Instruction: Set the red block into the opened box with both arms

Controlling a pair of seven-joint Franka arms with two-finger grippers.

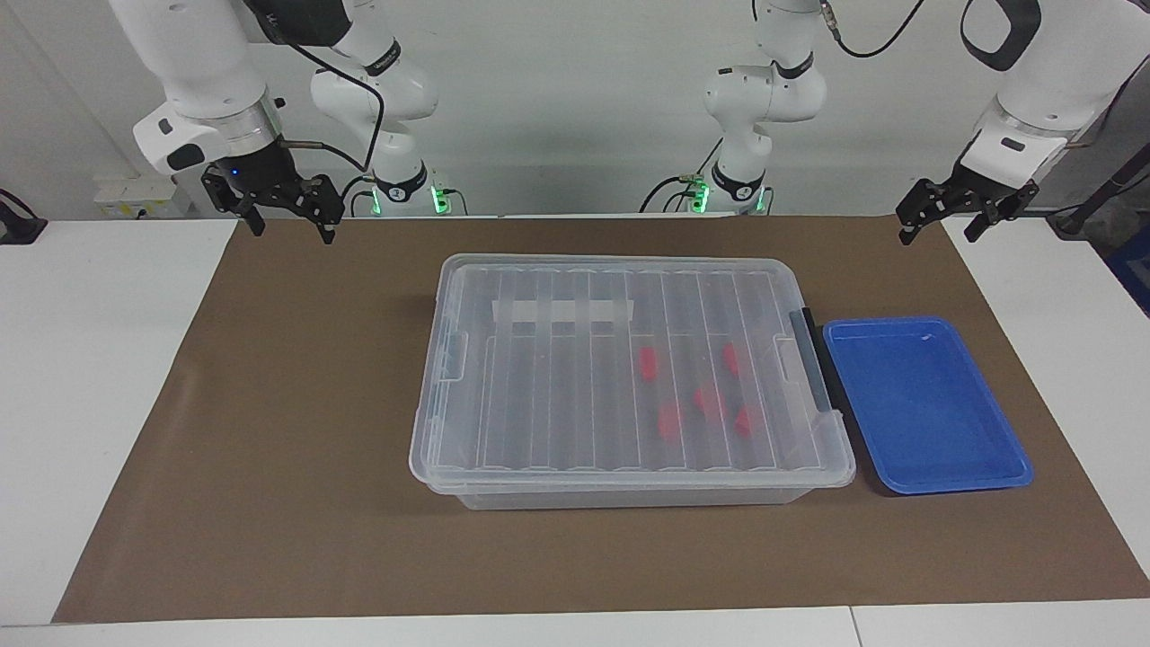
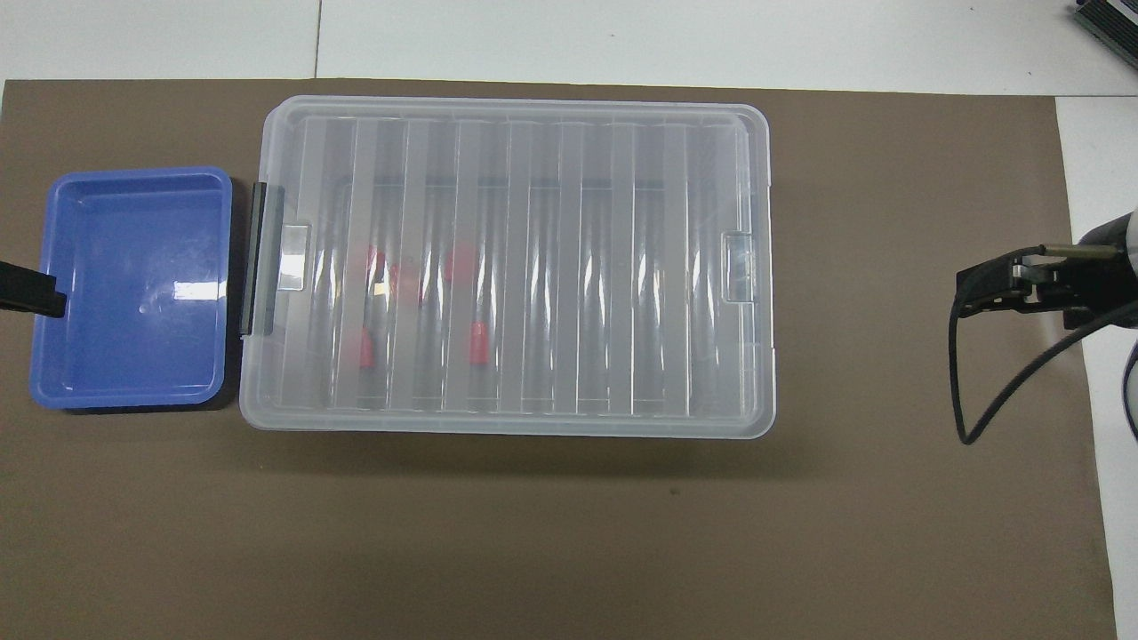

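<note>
The clear box (image 1: 575, 377) (image 2: 533, 267) stands mid-mat with its ribbed lid lying flat on top. Several red blocks (image 1: 647, 361) (image 2: 478, 344) show through the lid, inside the box toward the left arm's end. My right gripper (image 1: 290, 232) (image 2: 987, 289) hangs open and empty above the mat's edge at the right arm's end. At the other end, my left gripper (image 1: 937, 235) hangs open and empty above the mat's edge. Only its tip (image 2: 27, 296) shows in the overhead view, over the blue tray's outer rim. Neither gripper touches anything.
A shallow blue tray (image 1: 925, 404) (image 2: 133, 284) with nothing in it lies beside the box's black end handle (image 1: 813, 359), toward the left arm's end. A brown mat (image 1: 296, 431) covers the white table.
</note>
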